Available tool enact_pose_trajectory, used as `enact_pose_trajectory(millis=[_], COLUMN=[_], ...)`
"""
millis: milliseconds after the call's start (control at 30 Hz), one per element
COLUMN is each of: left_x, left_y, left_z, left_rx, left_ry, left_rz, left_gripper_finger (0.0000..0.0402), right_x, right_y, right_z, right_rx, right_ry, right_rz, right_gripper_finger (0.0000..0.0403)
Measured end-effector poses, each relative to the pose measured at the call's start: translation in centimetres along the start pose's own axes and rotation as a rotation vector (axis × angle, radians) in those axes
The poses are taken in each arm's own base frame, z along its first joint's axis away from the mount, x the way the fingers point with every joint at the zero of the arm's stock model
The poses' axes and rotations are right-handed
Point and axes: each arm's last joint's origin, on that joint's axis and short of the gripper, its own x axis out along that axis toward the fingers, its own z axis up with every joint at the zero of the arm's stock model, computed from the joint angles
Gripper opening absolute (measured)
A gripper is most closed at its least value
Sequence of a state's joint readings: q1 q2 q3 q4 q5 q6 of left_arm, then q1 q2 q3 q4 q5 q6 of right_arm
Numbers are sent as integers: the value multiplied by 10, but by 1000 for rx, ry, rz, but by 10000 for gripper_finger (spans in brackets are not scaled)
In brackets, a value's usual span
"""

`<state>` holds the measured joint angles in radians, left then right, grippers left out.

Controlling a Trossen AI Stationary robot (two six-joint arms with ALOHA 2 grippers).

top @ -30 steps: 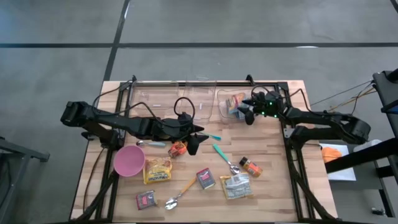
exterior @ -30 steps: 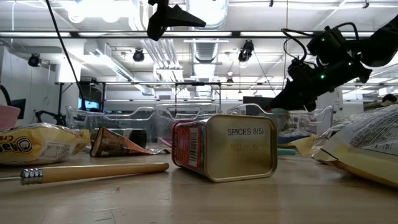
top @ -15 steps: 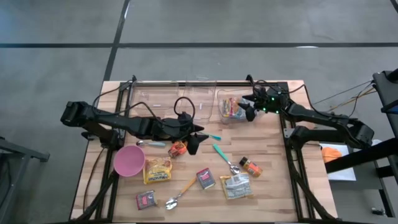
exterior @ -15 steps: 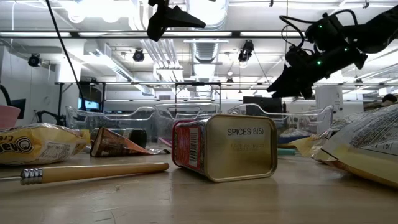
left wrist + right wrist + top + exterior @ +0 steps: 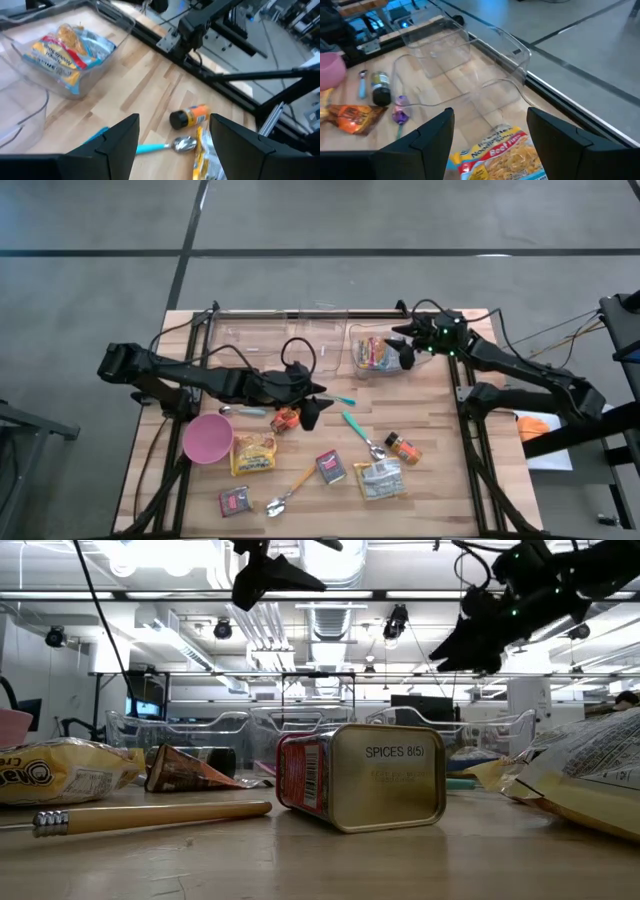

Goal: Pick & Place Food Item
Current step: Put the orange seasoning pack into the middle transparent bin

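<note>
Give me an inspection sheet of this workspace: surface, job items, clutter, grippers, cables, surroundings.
Surface: wooden table, crowded.
Job's things: noodle packet lies inside the right clear bin; the neighbouring clear bins look empty.
Clutter: pink bowl, spice tin on its side, black-capped bottle, several snack packets, spoons, a teal-handled utensil.
Grippers: right gripper open, empty, above the bin's right edge; left gripper open, empty, over mid-table.
Cables: a black cable loops on the left arm; thin wires run off the right side.
Surroundings: grey floor; workshop room beyond; no person clearly seen.
</note>
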<state>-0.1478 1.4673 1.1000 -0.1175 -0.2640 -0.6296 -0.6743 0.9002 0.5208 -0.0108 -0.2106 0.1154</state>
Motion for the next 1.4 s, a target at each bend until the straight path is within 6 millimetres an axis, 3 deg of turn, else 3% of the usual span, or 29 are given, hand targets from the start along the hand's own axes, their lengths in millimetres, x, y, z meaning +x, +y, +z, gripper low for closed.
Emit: enact_pose_trajectory(millis=[467, 733, 1033, 1400], left_x=[0, -25, -29, -30], left_y=[12, 34, 51, 68], left_z=[-5, -6, -34, -69], left_rx=[1, 20, 73, 135], left_ry=[199, 474, 613, 806], left_rz=[-59, 157, 319, 272], left_gripper_finger=[248, 248, 248, 248], right_x=[-34, -52, -56, -56], right_y=[26, 42, 43, 43], right_z=[27, 43, 56, 59], right_rx=[36, 78, 160, 215], right_ry=[11, -52, -98, -106], right_rz=[225, 292, 210, 189], right_gripper_finger=[247, 247, 247, 247])
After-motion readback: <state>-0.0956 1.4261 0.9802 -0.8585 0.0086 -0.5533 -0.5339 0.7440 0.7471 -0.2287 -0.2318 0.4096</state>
